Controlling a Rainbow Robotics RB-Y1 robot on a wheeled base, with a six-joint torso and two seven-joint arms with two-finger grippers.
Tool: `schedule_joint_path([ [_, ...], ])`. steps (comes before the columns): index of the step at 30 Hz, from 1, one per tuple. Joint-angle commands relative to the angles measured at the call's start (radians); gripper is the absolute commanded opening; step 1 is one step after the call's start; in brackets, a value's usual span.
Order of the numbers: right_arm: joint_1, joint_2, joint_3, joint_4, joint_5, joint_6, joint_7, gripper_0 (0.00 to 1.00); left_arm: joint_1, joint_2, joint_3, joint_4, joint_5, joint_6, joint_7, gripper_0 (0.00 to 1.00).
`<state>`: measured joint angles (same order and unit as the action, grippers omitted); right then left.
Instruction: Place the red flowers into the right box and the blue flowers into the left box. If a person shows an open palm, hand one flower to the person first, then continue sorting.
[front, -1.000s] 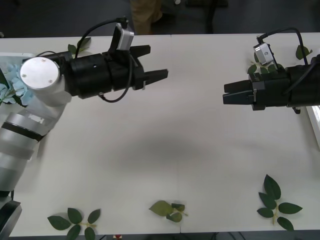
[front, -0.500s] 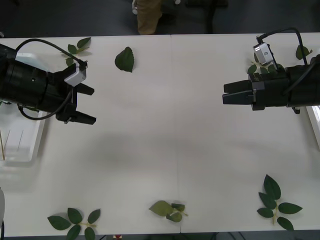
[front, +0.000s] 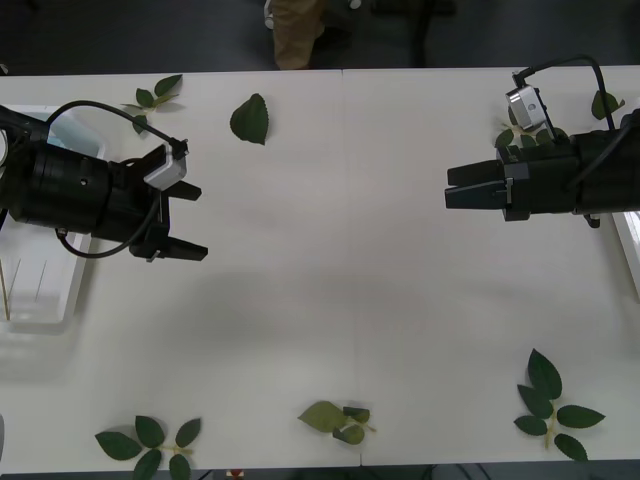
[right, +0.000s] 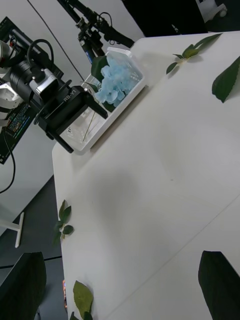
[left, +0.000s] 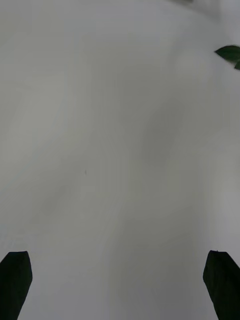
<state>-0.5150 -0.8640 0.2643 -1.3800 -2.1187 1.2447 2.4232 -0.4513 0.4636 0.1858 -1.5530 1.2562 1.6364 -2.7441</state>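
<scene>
Front view: the bare tabletop (front: 340, 270) carries loose leaf sprigs (front: 548, 405), the left box (front: 45, 300) sits at nine o'clock, and the blue flowers (right: 114, 82) lie inside it. Left end effector (front: 185, 220) hangs spread wide and empty beside that box; right end effector (front: 447, 187) waits at three o'clock, fingers close together, holding nothing. No flower lies loose, so sorting looks finished; next, watch for an open palm.
</scene>
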Motion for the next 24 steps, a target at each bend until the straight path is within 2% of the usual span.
schedule_joint_path([
  [1,-0.014,0.017,-0.007,-0.025,-0.013,-0.007,0.019,0.89,0.059,0.023,-0.02,-0.033,0.177,-0.049,0.039,1.0],
  [6,-0.014,0.017,-0.007,-0.025,-0.013,-0.007,0.019,0.89,0.072,0.024,-0.035,-0.032,0.247,-0.041,0.039,1.0],
  [24,-0.014,0.017,-0.007,-0.025,-0.013,-0.007,0.019,0.87,0.074,0.024,-0.035,-0.032,0.244,-0.032,0.039,1.0],
])
